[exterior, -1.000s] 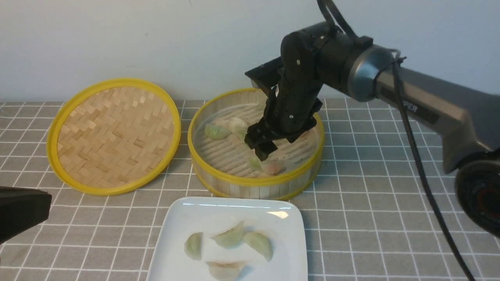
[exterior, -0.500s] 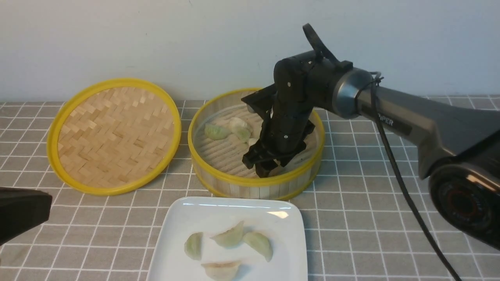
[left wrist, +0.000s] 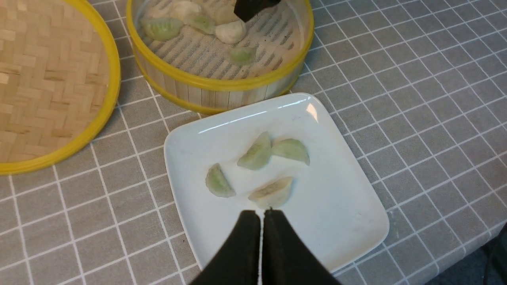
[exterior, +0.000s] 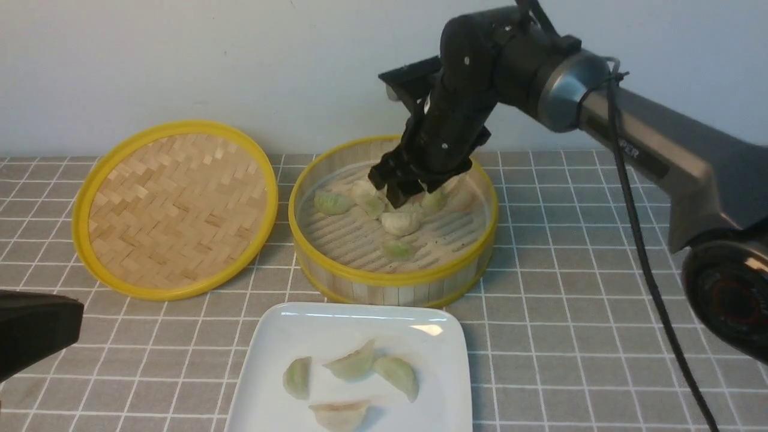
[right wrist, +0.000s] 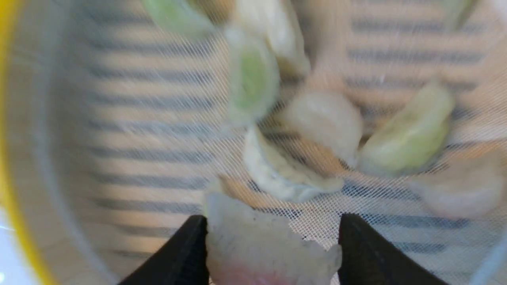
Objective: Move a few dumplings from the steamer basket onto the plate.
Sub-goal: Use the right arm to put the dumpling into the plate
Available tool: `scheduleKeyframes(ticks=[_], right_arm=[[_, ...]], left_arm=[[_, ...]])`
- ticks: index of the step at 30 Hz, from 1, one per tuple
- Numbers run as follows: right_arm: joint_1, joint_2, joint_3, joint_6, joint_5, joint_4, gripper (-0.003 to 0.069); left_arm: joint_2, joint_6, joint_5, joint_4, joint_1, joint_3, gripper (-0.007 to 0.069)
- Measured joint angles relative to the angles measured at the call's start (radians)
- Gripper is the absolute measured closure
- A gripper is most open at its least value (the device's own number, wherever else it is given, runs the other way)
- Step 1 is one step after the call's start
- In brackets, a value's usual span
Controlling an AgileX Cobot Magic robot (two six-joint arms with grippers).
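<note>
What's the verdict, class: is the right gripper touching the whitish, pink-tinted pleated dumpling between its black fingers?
Touching. The right wrist view shows the whitish, pink-tinted dumpling wedged in the right gripper, its edges pressed against both black fingers.

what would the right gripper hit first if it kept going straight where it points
Probably the pale whitish pleated dumpling in the round bamboo steamer basket, just past the pink-tinted dumpling the right gripper holds; depth unclear.

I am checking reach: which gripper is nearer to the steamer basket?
Right. The right gripper hangs over the steamer basket, holding a dumpling; the left gripper sits apart, left of the plate.
</note>
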Motion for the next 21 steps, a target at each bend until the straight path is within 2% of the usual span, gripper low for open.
scheduleKeyframes(ticks=[4,10,15,21], right_arm=[[0.000,-0.099,0.032,0.006,0.005,0.014,0.0280],[0.029,-0.322,0.248,0.001,0.006,0.069,0.0280],[0.111,-0.486,0.550,0.004,0.007,0.124,0.0281],[0.210,-0.488,0.768,0.026,-0.006,0.128,0.0281]], left_arm=[[0.000,0.000,0.000,0.000,0.000,0.000,0.0629],[0.000,0.000,0.000,-0.003,0.000,0.000,0.0629],[0.000,0.000,-0.002,-0.003,0.000,0.000,0.0629],[0.000,0.004,-0.003,-0.003,0.000,0.000,0.0629]])
